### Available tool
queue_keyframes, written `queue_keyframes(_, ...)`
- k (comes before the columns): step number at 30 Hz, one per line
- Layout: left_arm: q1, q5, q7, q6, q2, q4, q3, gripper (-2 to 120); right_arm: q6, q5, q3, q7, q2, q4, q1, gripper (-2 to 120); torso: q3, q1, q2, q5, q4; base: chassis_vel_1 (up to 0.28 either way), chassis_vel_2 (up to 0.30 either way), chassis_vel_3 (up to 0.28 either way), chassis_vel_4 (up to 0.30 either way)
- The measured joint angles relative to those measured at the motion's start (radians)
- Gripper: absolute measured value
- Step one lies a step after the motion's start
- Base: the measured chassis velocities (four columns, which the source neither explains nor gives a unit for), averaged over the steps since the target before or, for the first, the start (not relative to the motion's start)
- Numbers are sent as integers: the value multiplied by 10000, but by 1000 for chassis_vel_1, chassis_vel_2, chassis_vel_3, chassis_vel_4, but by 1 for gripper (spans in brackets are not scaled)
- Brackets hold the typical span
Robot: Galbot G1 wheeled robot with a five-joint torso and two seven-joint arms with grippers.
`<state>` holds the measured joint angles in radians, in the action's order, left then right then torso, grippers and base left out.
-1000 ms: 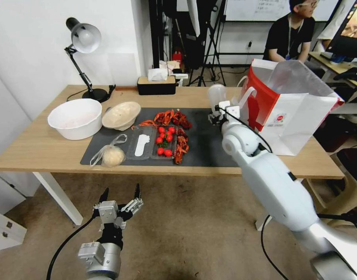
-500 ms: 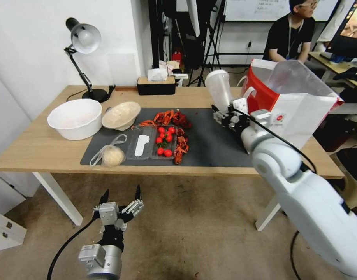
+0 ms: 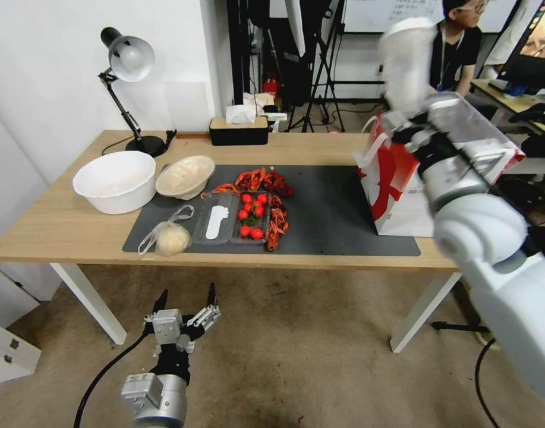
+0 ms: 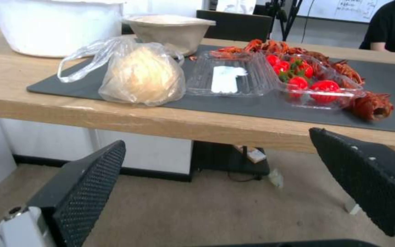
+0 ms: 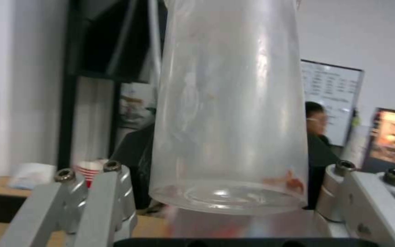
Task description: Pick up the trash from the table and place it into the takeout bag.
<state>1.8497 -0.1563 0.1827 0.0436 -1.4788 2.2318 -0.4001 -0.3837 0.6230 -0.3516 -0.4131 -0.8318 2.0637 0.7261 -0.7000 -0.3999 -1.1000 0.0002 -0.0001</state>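
Observation:
My right gripper [image 3: 410,119] is shut on a clear plastic cup [image 3: 408,59] and holds it upright in the air above the open top of the takeout bag [image 3: 397,196]. That white bag with red sides stands at the right end of the table [image 3: 58,226]. In the right wrist view the cup [image 5: 229,120] sits between the fingers [image 5: 92,202]. Other trash lies on the dark mat [image 3: 331,208]: a beige bowl [image 3: 185,175], a clear plastic bag with a beige lump [image 3: 172,238] [image 4: 140,77], and red shells [image 3: 263,178]. My left gripper [image 3: 185,294] [image 4: 225,178] hangs open below the table's front edge.
A large white bowl [image 3: 115,180] stands at the left of the table, with a desk lamp [image 3: 129,59] and a black tissue box [image 3: 239,129] at the back. A clear tray with small tomatoes [image 3: 248,217] sits mid-mat. Tripods and a desk stand behind the table.
My right arm has lifted the clear cup off the mat, up and to the right, until it is over the bag. The left arm has stayed still.

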Motion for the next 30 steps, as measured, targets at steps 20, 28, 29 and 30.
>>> queue_keyframes(20,0,-13,-70,11,23,31,4,100,-805,378,-398,-177,92,-949,-54,100,-1,0,1,-2,1,0,0,0,0)
queue_keyframes(28,70,-32,-69,46,27,65,-14,100,-687,226,-379,-22,60,-476,152,100,0,0,0,-3,1,0,0,0,0)
queue_keyframes(29,71,-33,-68,48,27,93,-14,100,-529,364,-381,38,78,-290,238,100,0,-1,1,-3,1,0,0,0,0)
queue_keyframes(30,72,-33,-68,48,26,129,-10,100,-367,592,-383,118,89,4,389,100,0,0,0,-2,1,0,0,0,0)
